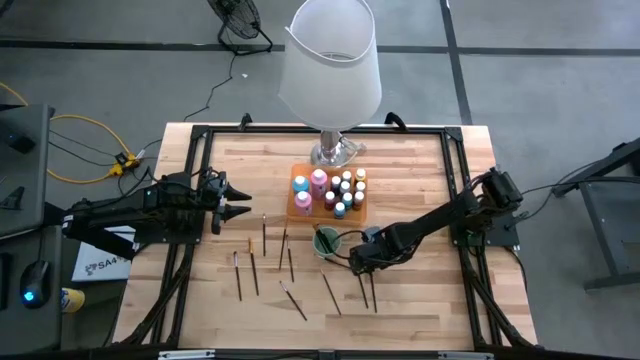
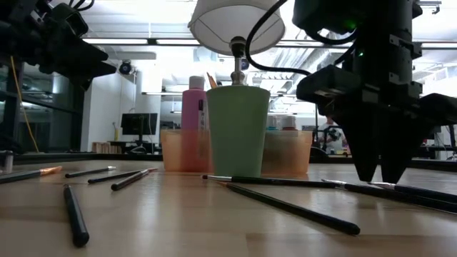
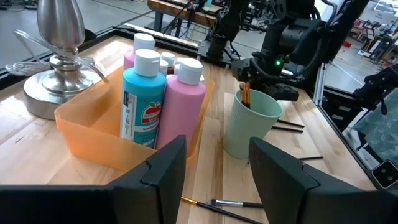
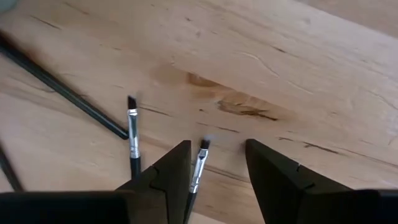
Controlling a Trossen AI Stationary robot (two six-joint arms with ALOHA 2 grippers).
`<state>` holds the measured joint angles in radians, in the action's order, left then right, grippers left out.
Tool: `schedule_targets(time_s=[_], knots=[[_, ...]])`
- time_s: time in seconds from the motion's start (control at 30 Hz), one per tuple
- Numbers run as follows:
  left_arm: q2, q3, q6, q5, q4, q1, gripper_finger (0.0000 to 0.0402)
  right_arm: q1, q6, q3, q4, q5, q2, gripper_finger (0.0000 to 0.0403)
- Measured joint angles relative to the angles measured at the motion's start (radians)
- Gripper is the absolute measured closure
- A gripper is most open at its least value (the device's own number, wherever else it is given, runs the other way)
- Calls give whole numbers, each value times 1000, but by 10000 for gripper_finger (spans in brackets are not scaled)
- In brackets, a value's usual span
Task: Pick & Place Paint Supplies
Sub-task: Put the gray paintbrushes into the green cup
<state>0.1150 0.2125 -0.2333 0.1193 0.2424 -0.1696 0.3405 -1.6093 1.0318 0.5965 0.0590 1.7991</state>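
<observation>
Thin dark-handled brushes lie scattered on the wooden table, several left of centre (image 1: 254, 268) and two near the right (image 1: 368, 290). A green cup (image 1: 326, 241) holds a few brushes. An orange tray (image 3: 87, 137) holds a teal bottle (image 3: 142, 99), a pink bottle (image 3: 183, 106) and small capped bottles (image 1: 348, 190). My right gripper (image 4: 217, 155) points down, open, just above the table. A brush's bristle end (image 4: 200, 163) lies between its fingers, close to one finger. My left gripper (image 1: 246, 200) waits open at the table's left, pointing level toward the tray.
A big white-shaded lamp (image 1: 330, 60) stands on its metal base (image 3: 56, 68) at the far middle, right behind the tray. A black frame (image 1: 200, 135) rims the table. A second brush (image 4: 132, 140) and a long dark handle (image 4: 62, 87) lie beside my right gripper.
</observation>
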Motion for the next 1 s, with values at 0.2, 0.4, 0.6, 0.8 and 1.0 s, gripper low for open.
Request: schedule_targets(time_s=[0.2,0.4,0.6,0.8,1.0], knots=[[0,0,0,0,0,0,229,-2,-30,0,3,1,1,254],[0,0,0,0,0,0,229,0,-44,2,3,15,19,264],[0,0,0,0,0,0,229,-1,-37,1,3,34,36,302],[0,0,0,0,0,0,229,-1,-36,0,5,33,37,324],[0,0,0,0,0,0,229,8,-78,0,8,37,38,325]])
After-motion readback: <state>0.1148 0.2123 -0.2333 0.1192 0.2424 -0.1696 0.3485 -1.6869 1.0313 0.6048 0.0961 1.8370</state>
